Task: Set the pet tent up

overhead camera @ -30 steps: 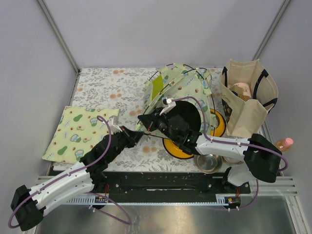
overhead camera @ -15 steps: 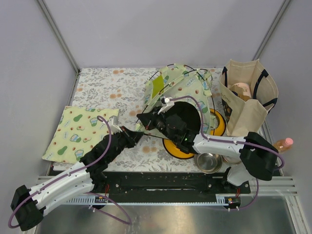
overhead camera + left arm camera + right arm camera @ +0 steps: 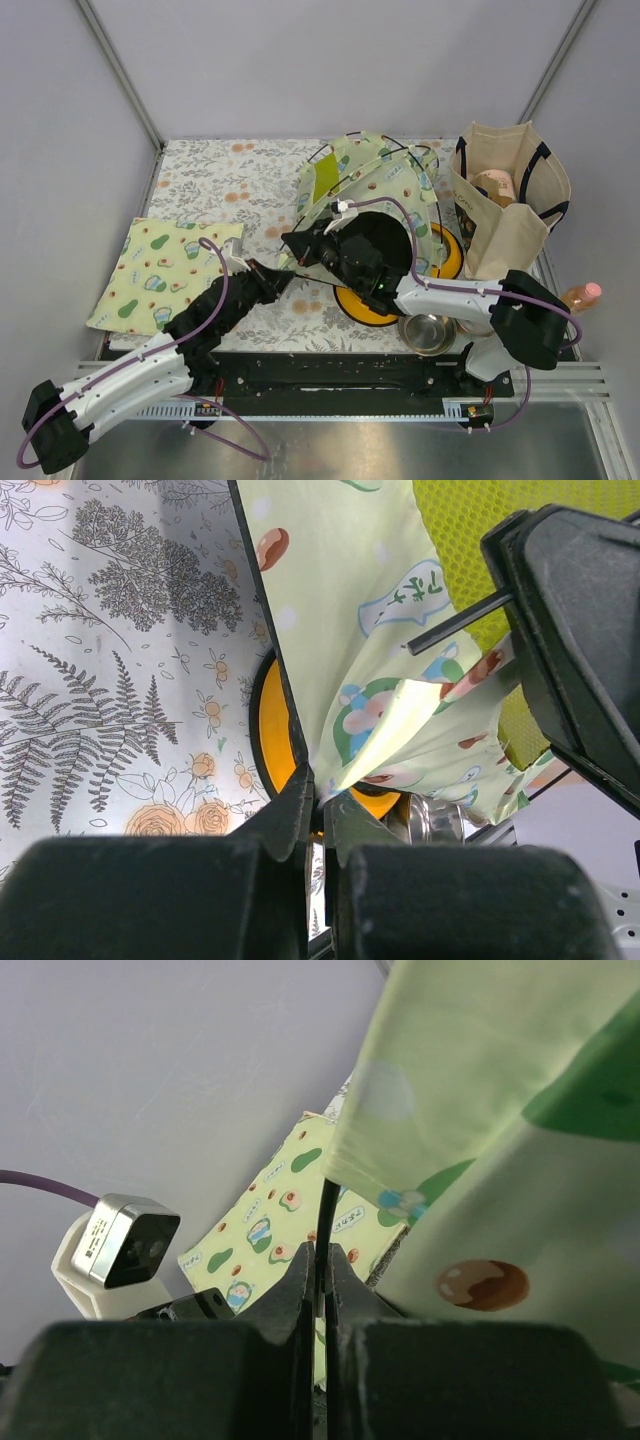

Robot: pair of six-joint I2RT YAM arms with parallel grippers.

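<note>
While the left gripper point(image 3: 283, 277) pinches the lower pole point(image 3: 265, 630) of the pet tent point(image 3: 385, 180) in its jaws, the right gripper point(image 3: 292, 241), jaws pressed on another pole point(image 3: 325, 1210), has crept slightly left; the tent, draped over the orange feeder point(image 3: 352, 302) on the table point(image 3: 220, 180), opens a little but is probably not standing yet.

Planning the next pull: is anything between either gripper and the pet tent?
Nothing visible. The left gripper is shut on the black edge of the pet tent, and the right gripper is shut on a thin black pole of it.
</note>
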